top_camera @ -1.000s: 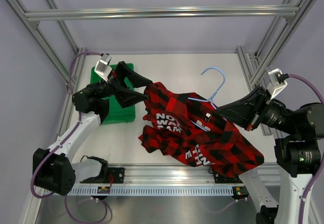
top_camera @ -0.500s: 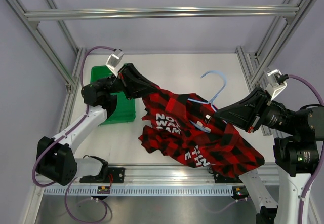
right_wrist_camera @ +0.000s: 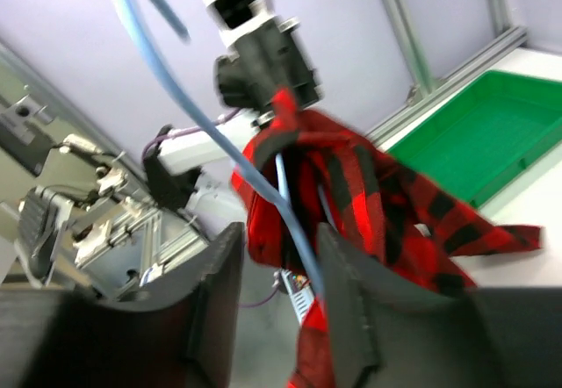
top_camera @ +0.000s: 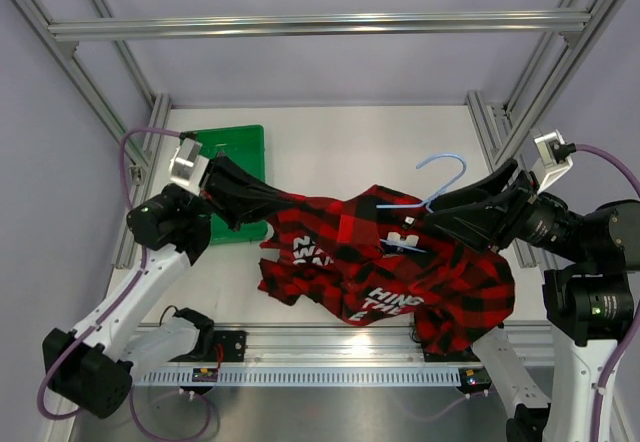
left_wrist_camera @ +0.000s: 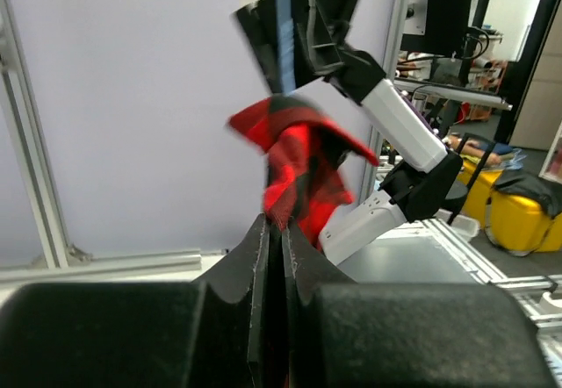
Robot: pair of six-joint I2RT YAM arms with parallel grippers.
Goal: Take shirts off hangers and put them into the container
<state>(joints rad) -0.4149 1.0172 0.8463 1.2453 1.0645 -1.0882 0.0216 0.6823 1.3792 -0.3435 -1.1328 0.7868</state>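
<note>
The red-and-black plaid shirt (top_camera: 380, 262) is held up in the air between my grippers, well above the table, its white lettering facing up. My left gripper (top_camera: 277, 200) is shut on the shirt's left edge; in the left wrist view the cloth (left_wrist_camera: 299, 155) sticks up out of the closed jaws (left_wrist_camera: 274, 227). The light-blue hanger (top_camera: 445, 155) is still inside the collar, hook up. My right gripper (top_camera: 426, 220) is open at the collar, and the hanger wire (right_wrist_camera: 237, 164) runs loose between its fingers (right_wrist_camera: 279, 261). The green container (top_camera: 245, 142) sits at the back left, behind the left gripper.
Aluminium frame posts and rails ring the table on the left (top_camera: 140, 177), right (top_camera: 490, 137) and near (top_camera: 330, 340) sides. The right wrist view shows the left arm (right_wrist_camera: 259, 46) beyond the shirt (right_wrist_camera: 369, 195) and the green tray (right_wrist_camera: 474, 133) to the right.
My left gripper closed on the shirt's left edge and pulled it leftward, stretching the cloth. My right gripper opened off the hanger, and the hook tipped to the right.
</note>
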